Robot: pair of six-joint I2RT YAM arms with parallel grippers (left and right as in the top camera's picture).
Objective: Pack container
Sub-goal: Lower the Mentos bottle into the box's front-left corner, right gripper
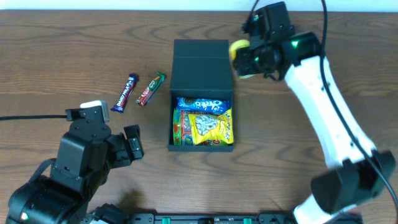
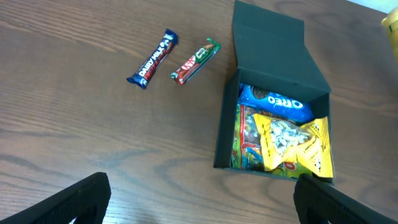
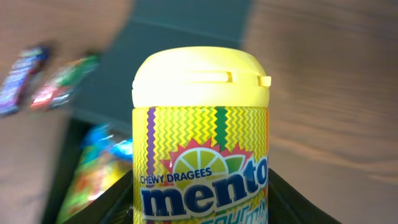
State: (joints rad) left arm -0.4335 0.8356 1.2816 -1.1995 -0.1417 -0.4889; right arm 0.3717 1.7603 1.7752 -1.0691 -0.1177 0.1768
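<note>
We judge the packing partly done. The container (image 1: 202,65) sits open near the middle of the tabletop (image 1: 62,50), its flap lid laid back toward the far edge. Inside we can see a blue Oreo packet (image 1: 200,104), a yellow packet (image 1: 214,127) and a green-and-red sweets packet (image 1: 180,127).

Left to pack, as far as we can tell, are three things. A blue bar (image 1: 125,93) and a red-and-green bar (image 1: 151,88) lie side by side on the tabletop, left of the container and apart from it. The yellow Mentos bottle (image 3: 202,124) is pinched in the fingers of the right gripper (image 1: 245,58), up off the tabletop beside the lid's far right corner and not yet over the open compartment. The flap would then need closing.

The left gripper (image 2: 199,202) hangs toward the near left corner of the tabletop, its fingers (image 2: 81,199) spread wide and holding nothing.

Several things stay unclear. The right wrist view cuts off the bottle's base and most of the fingers, and its background is blurred. From overhead the arm covers part of the bottle. We cannot see what lies beneath the packets or whether there is room for the bottle. The bars' labels are too small to read.
</note>
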